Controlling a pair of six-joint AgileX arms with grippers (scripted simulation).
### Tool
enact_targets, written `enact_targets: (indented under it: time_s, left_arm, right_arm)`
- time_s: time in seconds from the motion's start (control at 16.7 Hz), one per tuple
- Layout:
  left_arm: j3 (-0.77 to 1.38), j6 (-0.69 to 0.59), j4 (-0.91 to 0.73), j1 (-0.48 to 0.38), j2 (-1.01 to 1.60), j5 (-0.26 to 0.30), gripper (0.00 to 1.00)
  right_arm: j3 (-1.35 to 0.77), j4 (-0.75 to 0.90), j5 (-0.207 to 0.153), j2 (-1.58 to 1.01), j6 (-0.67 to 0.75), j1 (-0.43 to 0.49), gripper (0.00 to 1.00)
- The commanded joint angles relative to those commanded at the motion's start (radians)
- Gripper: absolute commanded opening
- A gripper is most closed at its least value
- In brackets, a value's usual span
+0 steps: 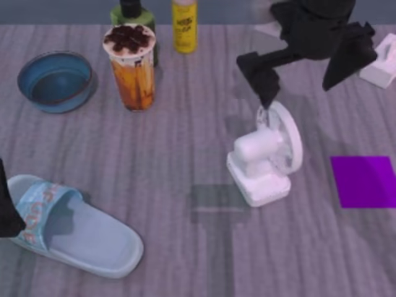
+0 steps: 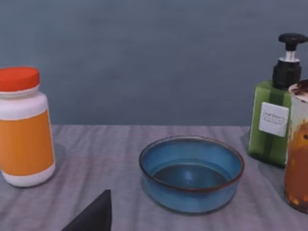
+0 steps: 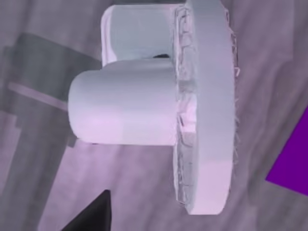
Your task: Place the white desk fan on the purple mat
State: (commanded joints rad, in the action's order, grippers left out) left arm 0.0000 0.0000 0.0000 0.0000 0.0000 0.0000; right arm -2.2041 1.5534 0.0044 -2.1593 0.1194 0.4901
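Observation:
The white desk fan (image 1: 266, 158) stands right of the table's middle, grille disc toward the right. In the right wrist view the fan (image 3: 144, 103) fills the picture, seen from above. My right gripper (image 1: 297, 94) hovers open just behind and above the fan, one finger (image 1: 266, 83) over the grille's top edge, the other (image 1: 346, 59) spread far right, gripping nothing. The purple mat (image 1: 364, 180) lies flat at the right edge, a short gap from the fan; its corner (image 3: 293, 163) shows in the right wrist view. My left arm (image 1: 5, 213) is parked at the left edge, one dark finger (image 2: 94, 216) showing.
A blue bowl (image 1: 55, 80), an iced drink cup (image 1: 131, 68), a green pump bottle (image 1: 131, 12) and a yellow bottle (image 1: 184, 25) stand along the back. A light-blue slipper (image 1: 74, 226) lies front left. A white block (image 1: 382, 62) sits back right. An orange-labelled jar (image 2: 24, 127) stands by the bowl.

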Motion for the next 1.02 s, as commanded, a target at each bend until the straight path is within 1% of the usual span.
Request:
enact_targets:
  time_s: [0.24, 0.6, 0.72, 1.02]
  left_arm:
    - [0.000, 0.000, 0.000, 0.000, 0.000, 0.000, 1.00]
    - [0.000, 0.000, 0.000, 0.000, 0.000, 0.000, 1.00]
    - [0.000, 0.000, 0.000, 0.000, 0.000, 0.000, 1.00]
    - [0.000, 0.000, 0.000, 0.000, 0.000, 0.000, 1.00]
  right_arm:
    - [-0.102, 0.066, 0.001, -0.098, 0.006, 0.022, 1.00]
    - [-0.098, 0.062, 0.001, -0.097, 0.005, 0.018, 1.00]
    - [-0.060, 0.029, 0.001, -0.090, 0.003, 0.020, 1.00]
    - [0.131, -0.122, 0.000, -0.058, 0.006, 0.023, 1.00]
